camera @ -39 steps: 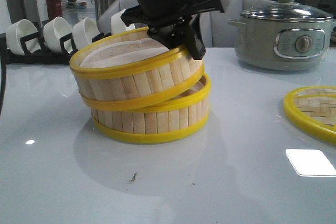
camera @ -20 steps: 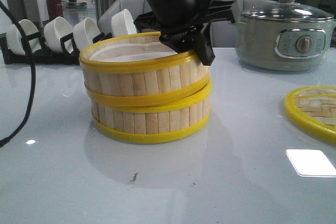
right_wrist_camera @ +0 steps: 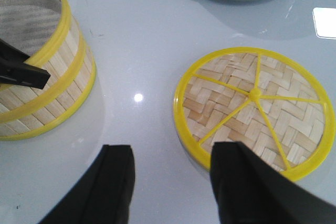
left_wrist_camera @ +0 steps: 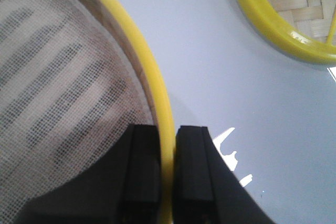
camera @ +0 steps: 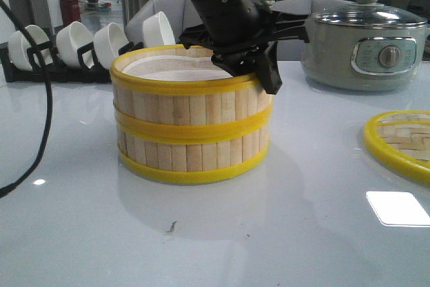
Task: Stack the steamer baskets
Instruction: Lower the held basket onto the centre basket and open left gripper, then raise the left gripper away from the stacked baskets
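A: Where are the steamer baskets?

B: The upper steamer basket [camera: 190, 95] sits level on the lower steamer basket [camera: 191, 156], walls in line, on the white table [camera: 302, 233], left of the middle in the front view. A white mesh liner [left_wrist_camera: 58, 87] lies inside the upper one.

A: And the grippers?

B: The left gripper [left_wrist_camera: 168, 177] pinches the yellow rim of the upper basket, one finger inside and one outside. The right gripper [right_wrist_camera: 170, 187] hangs above the table with fingers spread and nothing between them.

A: What is around?

B: The woven bamboo lid [right_wrist_camera: 257, 108] lies flat to the right, well apart from the stack. Behind it stands a grey-green electric pot [camera: 366, 45] with a dial; its markings are too small to read. White bowls [camera: 74, 42] stand in a black rack at the back left.
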`<act>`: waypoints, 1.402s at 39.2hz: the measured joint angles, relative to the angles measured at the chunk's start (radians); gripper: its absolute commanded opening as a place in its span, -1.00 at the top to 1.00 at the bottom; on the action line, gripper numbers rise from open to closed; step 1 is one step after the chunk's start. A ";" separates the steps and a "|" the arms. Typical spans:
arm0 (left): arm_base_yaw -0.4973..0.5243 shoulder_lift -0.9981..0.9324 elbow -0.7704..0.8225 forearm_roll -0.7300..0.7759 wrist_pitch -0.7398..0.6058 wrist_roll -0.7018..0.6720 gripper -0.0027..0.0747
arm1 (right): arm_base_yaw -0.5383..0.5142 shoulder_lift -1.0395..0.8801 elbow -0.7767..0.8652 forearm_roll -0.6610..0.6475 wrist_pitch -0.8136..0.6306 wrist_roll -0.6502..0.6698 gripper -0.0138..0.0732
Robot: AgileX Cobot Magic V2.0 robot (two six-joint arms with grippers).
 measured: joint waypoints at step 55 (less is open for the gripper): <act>0.099 -0.222 -0.007 0.061 0.020 -0.004 0.64 | 0.000 0.000 0.000 0.000 0.000 0.000 -0.34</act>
